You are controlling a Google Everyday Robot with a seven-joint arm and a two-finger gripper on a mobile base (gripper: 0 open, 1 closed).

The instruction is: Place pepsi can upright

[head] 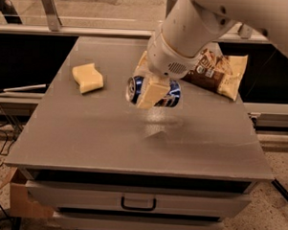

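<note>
The pepsi can (169,96) is dark blue with a silver top facing left. It lies horizontal in my gripper (150,86), lifted above the grey table (110,130). A faint shadow on the table below it shows the gap. The gripper's cream fingers (152,93) are shut on the can's middle, one in front and one behind. My white arm comes in from the upper right and hides part of the can.
A yellow sponge (88,77) lies on the table's left side. A brown snack bag (213,69) lies at the back right, partly behind the arm. A drawer with a handle (138,203) sits under the table's front edge.
</note>
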